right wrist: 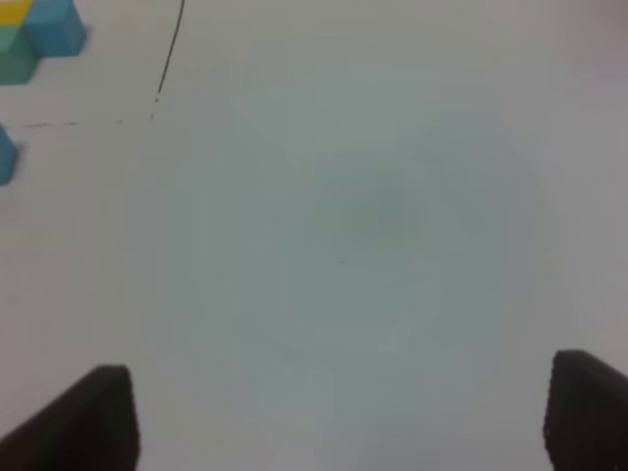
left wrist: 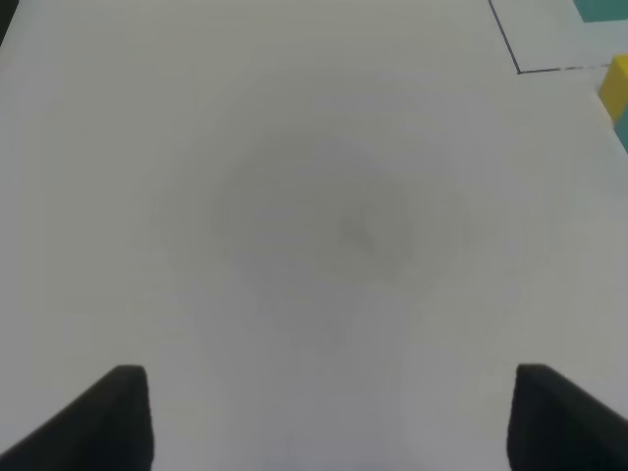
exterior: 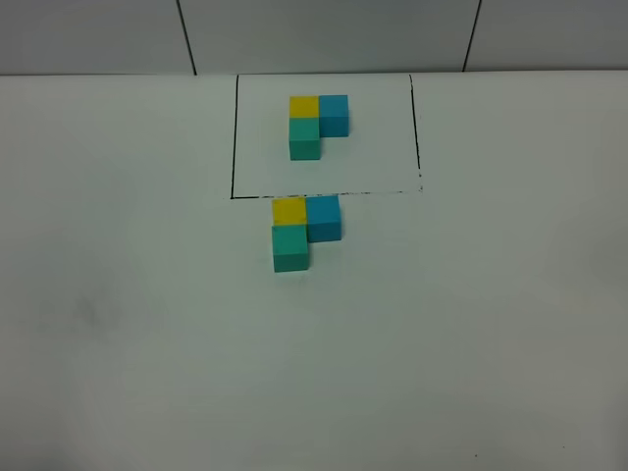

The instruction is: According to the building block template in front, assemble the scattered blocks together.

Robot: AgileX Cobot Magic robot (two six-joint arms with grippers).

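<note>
The building block template [exterior: 316, 126] is an L of yellow, blue and teal cubes inside a black-lined rectangle at the back of the table. Just in front of the frame's near line, the scattered blocks stand joined in the same L: yellow [exterior: 289, 210], blue [exterior: 324, 217], teal [exterior: 291, 247]. Neither gripper shows in the high view. My left gripper [left wrist: 329, 417] is open over bare table, with a yellow block [left wrist: 615, 86] at the frame edge. The right gripper [right wrist: 343, 412] is open over bare table too, and the template [right wrist: 37, 37] lies far off in its view.
The white table [exterior: 147, 324] spreads wide on both sides of the blocks. A wall with dark seams [exterior: 186, 37] runs along the back edge. The frame's black line [left wrist: 505, 44] crosses the left wrist view's corner.
</note>
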